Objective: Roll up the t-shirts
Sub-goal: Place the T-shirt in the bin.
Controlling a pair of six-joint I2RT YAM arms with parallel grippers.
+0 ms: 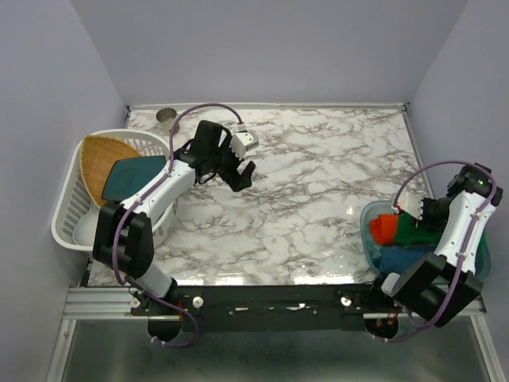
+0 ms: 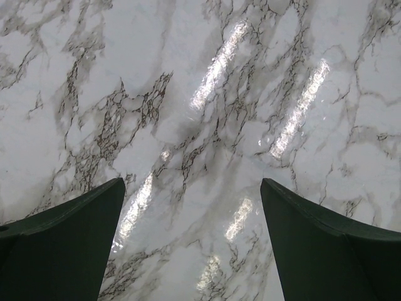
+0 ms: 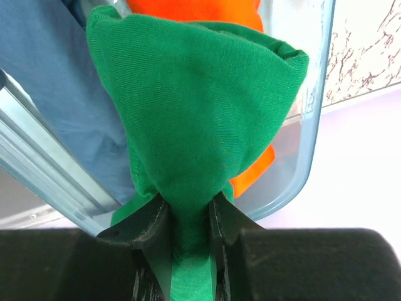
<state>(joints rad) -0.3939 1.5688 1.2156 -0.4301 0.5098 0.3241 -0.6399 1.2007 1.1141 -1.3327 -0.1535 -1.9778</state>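
Note:
A bright green t-shirt (image 3: 194, 119) is pinched between the fingers of my right gripper (image 3: 190, 210), which is shut on a bunched fold of it over a clear blue bin (image 3: 313, 94). In the top view the green t-shirt (image 1: 415, 230) lies in that bin (image 1: 367, 236) at the table's right edge, with an orange-red t-shirt (image 1: 384, 228) and a blue t-shirt (image 1: 398, 260). The orange-red (image 3: 207, 9) and blue (image 3: 44, 69) t-shirts also show in the right wrist view. My left gripper (image 1: 238, 177) is open and empty over bare marble (image 2: 200, 125) near the middle of the table.
A white laundry basket (image 1: 68, 208) at the left edge holds a wicker tray (image 1: 103, 155) and a dark teal plate (image 1: 131, 175). A small grey cup (image 1: 167, 119) stands at the back left corner. The marble table (image 1: 318, 199) lies between the arms.

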